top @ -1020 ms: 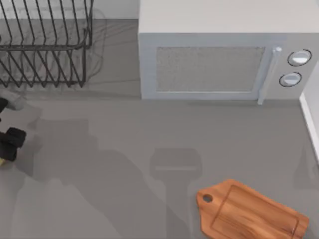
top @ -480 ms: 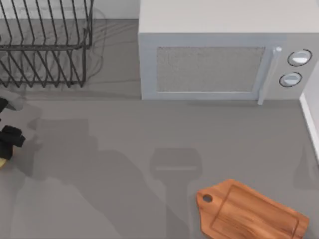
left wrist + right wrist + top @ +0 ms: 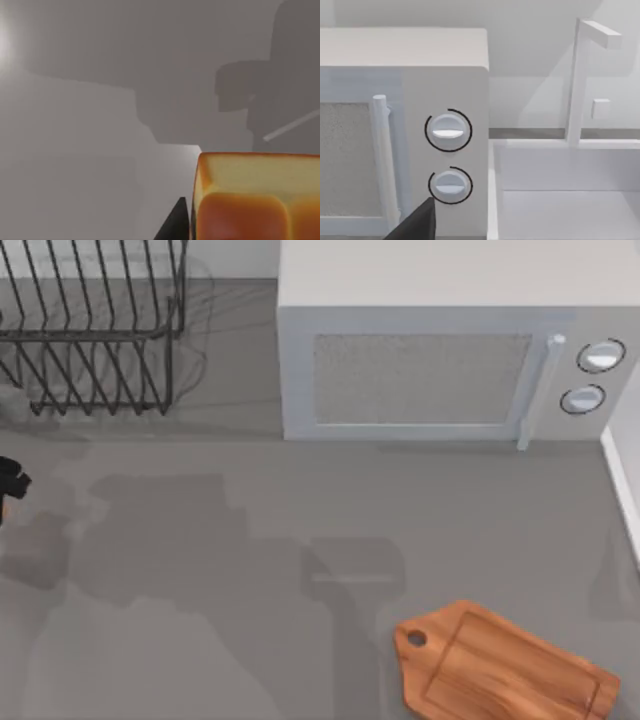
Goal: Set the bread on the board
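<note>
Since the earlier top views, the left claw (image 3: 8, 482) had been drawn up and back along the table's left edge, well to the left of the microwave (image 3: 450, 350), so that only a dark tip of it was left at the frame's edge, and the yellowish scrap seen beneath it before was gone from the table (image 3: 250, 540). In the left wrist view the bread (image 3: 255, 195) was seen close up against one dark finger (image 3: 175, 225), lifted clear of the grey surface, so the left claw was judged to be closed on it, though the second finger was hidden by the crust. The board (image 3: 505, 665) lay in front of the microwave and toward its right end, well apart from the bread, with nothing resting on it. The long carry across the table was judged the chief risk: a grip held near one edge of the loaf could let it tilt or slip out in transit, and a release made too early would drop it short of the board, on its handle end (image 3: 415, 638) rather than the grooved panel. Of the right claw only a dark finger (image 3: 415, 225) was seen in its wrist view, just before the microwave's dials (image 3: 448, 131); its opening could not be told.
</note>
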